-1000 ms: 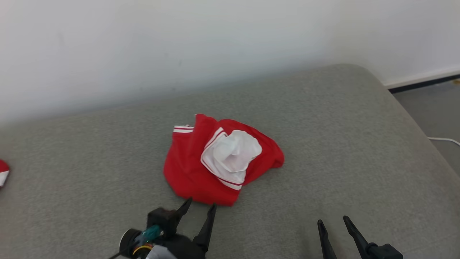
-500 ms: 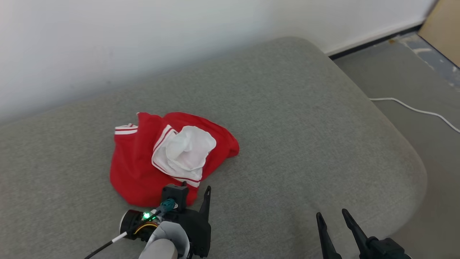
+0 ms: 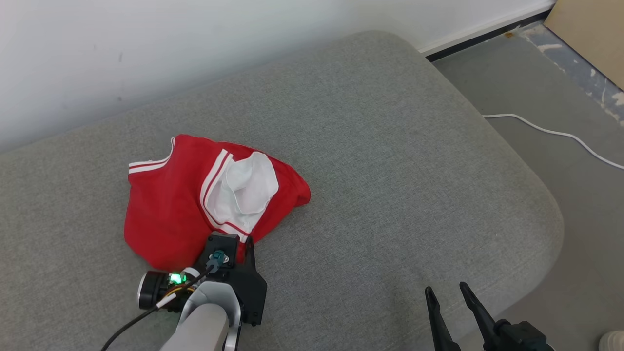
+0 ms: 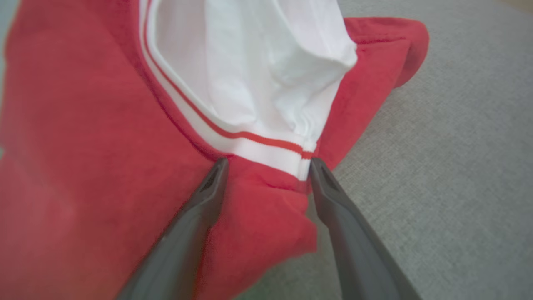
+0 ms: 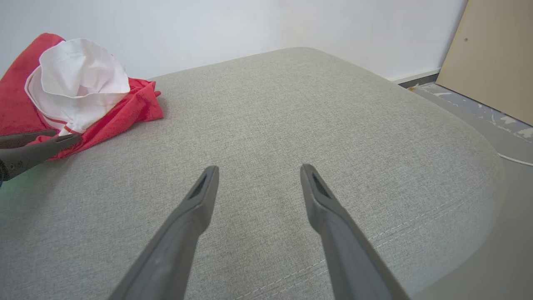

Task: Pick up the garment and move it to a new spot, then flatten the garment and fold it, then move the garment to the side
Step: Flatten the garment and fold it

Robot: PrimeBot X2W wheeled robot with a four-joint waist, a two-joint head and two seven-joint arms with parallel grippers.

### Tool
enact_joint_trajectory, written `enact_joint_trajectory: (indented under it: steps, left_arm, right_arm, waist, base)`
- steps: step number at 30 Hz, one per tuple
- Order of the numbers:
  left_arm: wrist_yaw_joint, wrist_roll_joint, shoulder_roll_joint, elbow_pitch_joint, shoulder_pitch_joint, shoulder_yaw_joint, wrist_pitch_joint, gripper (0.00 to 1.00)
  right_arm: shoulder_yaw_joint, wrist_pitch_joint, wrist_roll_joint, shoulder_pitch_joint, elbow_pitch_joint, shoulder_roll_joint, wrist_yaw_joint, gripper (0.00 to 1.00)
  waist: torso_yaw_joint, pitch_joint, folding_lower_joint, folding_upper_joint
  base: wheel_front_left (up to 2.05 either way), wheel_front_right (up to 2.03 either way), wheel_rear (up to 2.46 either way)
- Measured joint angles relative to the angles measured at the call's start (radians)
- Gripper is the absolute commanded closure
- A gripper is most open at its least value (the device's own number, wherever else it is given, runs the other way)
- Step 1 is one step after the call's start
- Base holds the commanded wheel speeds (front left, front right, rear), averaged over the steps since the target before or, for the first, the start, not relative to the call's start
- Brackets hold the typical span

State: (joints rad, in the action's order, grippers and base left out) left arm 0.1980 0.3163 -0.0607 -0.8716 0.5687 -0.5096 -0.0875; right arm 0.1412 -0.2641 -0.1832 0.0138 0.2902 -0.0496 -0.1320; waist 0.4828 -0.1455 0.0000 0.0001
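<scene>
A crumpled red garment (image 3: 165, 214) with a white lining and white-striped trim lies on the left of the grey cushion (image 3: 390, 146). My left gripper (image 3: 243, 241) is at its near edge. In the left wrist view the left gripper (image 4: 266, 166) is open, and its fingers straddle a red fold of the garment (image 4: 83, 125) just below the white striped band. My right gripper (image 3: 446, 290) stands open over bare cushion near the front right edge, well apart from the cloth. The right wrist view shows the right gripper (image 5: 258, 171) empty, with the garment (image 5: 137, 104) at far left.
The cushion's rounded right edge (image 3: 546, 209) drops to a grey floor. A white cable (image 3: 551, 131) runs across that floor, and a wooden board (image 3: 590, 34) leans at the back right. A white wall (image 3: 195, 44) closes the far side.
The head camera has swung right. My left gripper has pushed forward from short of the garment onto its near edge, fingers now astride a fold. The right gripper has shifted a little.
</scene>
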Motion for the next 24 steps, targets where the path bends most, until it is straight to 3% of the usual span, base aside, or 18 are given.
enact_joint_trajectory:
  steps: [3, 4, 5, 6, 14, 20, 24]
  left_arm:
    - [-0.004, 0.0, -0.001, -0.022, 0.023, 0.0, -0.015, 0.0]
    - [-0.004, 0.002, -0.001, -0.027, 0.028, 0.001, -0.022, 0.45]
    - [-0.006, 0.003, -0.001, -0.033, 0.032, 0.001, -0.026, 0.8]
    - [-0.01, 0.004, 0.0, -0.04, 0.035, 0.0, -0.028, 1.0]
    - [-0.077, 0.061, 0.004, -0.033, 0.068, 0.007, -0.103, 1.0]
    - [-0.138, 0.12, 0.007, 0.095, 0.147, -0.008, -0.158, 1.0]
    - [-0.154, 0.196, 0.01, 0.222, 0.186, -0.051, -0.17, 1.0]
  right_arm:
    - [0.001, 0.0, -0.002, -0.002, 0.001, 0.0, 0.0, 0.0]
    - [0.001, 0.0, -0.003, -0.003, 0.001, 0.0, 0.0, 0.0]
    - [0.001, 0.0, -0.004, -0.004, 0.001, 0.0, 0.0, 0.0]
    - [0.002, 0.0, -0.006, -0.005, 0.002, 0.0, 0.0, 0.0]
    - [0.007, 0.0, -0.007, -0.006, 0.009, 0.0, 0.0, 0.0]
    - [0.018, 0.0, -0.008, -0.009, 0.02, 0.0, 0.0, 0.0]
    - [0.034, 0.0, -0.01, -0.013, 0.029, 0.0, 0.0, 0.0]
  waist:
    - [-0.006, -0.002, 0.0, 0.0]
    - [-0.009, -0.002, 0.0, 0.0]
    - [-0.012, -0.002, 0.0, 0.0]
    - [-0.015, -0.002, 0.0, 0.0]
    - [-0.035, 0.009, 0.0, -0.0001]
    - [-0.04, 0.022, 0.0, 0.0]
    - [-0.03, 0.031, 0.0, 0.0]
  base:
    - [0.0, 0.0, 0.0]
    - [0.0, 0.0, 0.0]
    - [0.0, 0.0, 0.0]
    - [0.0, 0.0, 0.0]
    - [0.0, 0.0, 0.0]
    - [0.0, 0.0, 0.0]
    - [0.0, 0.0, 0.0]
